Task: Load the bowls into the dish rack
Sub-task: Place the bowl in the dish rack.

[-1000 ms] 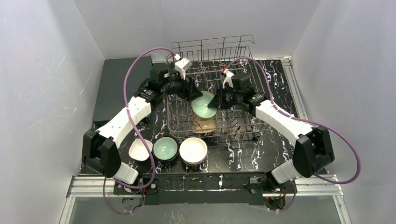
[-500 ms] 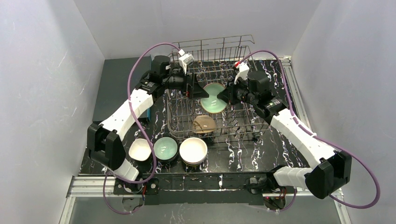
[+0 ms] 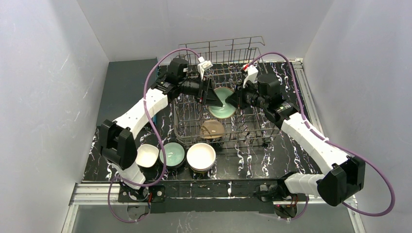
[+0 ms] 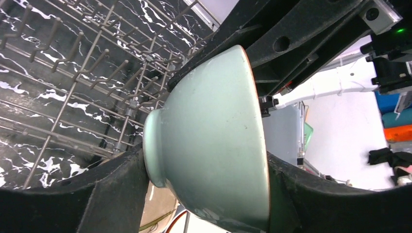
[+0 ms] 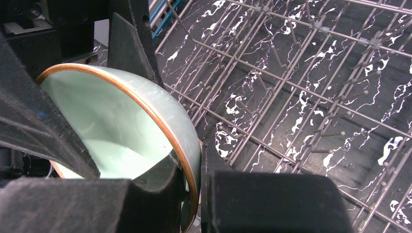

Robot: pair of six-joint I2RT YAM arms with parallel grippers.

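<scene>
Top external view: the mint green bowl (image 3: 223, 103) hangs on its side just above the middle of the frame, over the dish rack (image 3: 243, 127) and clear of the tines, tipped as if to be slotted upright between them. The right gripper (image 3: 231, 100) is clamped on its rim, one finger inside the bowl and one outside, and looks to carry the weight. The left gripper (image 3: 212, 95) straddles the bowl with its fingers (image 4: 97, 194) wide apart, one by the foot and one past the rim. Whether they press on it cannot be told; it reads as a steadying hold. The bowl is smooth glazed ceramic, deep and round, with a thin brown rim line and a raised foot ring. The rack is thin silver wire in rows of upright tines, with a peach-tan bowl (image 3: 213, 129) lower in it. More bowls (image 3: 201, 156) wait at lower centre on the black, white-veined table (image 3: 272, 155).
</scene>
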